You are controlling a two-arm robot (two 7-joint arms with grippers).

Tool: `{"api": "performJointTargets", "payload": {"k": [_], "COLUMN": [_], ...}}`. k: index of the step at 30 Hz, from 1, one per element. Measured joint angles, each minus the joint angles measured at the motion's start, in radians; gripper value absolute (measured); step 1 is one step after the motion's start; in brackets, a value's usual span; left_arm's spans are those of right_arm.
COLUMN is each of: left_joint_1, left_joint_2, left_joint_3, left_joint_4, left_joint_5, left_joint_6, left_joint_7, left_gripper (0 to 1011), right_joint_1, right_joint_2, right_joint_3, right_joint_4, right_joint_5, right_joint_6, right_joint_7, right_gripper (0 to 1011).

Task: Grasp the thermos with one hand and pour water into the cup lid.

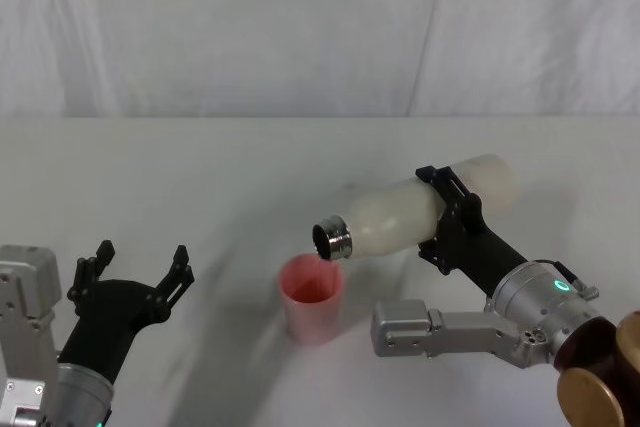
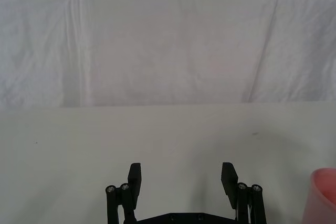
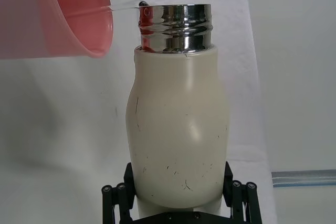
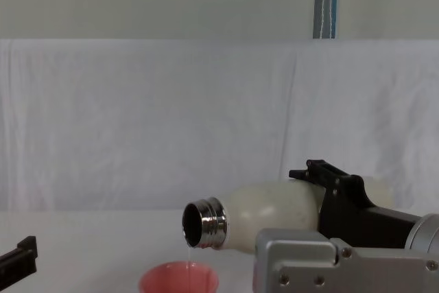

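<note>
My right gripper (image 1: 447, 217) is shut on the cream-white thermos (image 1: 420, 213), holding it tipped almost flat above the table. Its shiny steel neck (image 1: 334, 240) points left and hangs just over the salmon-pink cup lid (image 1: 312, 298), which stands upright on the table. A thin stream of water (image 4: 188, 254) falls from the neck into the cup lid (image 4: 180, 279). In the right wrist view the thermos (image 3: 178, 129) sits between the fingers, with the cup lid (image 3: 71, 17) close by its neck. My left gripper (image 1: 140, 269) rests open at the front left, apart from both.
A white cloth hangs as a backdrop (image 1: 320, 27) behind the table. Free room lies to the left of the cup lid and behind the thermos. A blue-edged strip (image 4: 326, 1) shows on the wall.
</note>
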Motion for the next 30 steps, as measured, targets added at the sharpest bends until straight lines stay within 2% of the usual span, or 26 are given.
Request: {"api": "performJointTargets", "payload": {"k": [30], "left_joint_1": [0.0], "left_joint_2": [0.0], "left_joint_3": [0.0], "left_joint_4": [0.0], "left_joint_5": [0.0], "left_joint_6": [0.0], "left_joint_7": [0.0], "left_gripper": [1001], "right_joint_1": [0.007], "right_joint_2": [-0.001], "right_joint_3": [-0.003], "right_joint_4": [0.001], "right_joint_5": [-0.003], "right_joint_6": [0.001], "right_joint_7": [0.0], "right_gripper": [952]}}
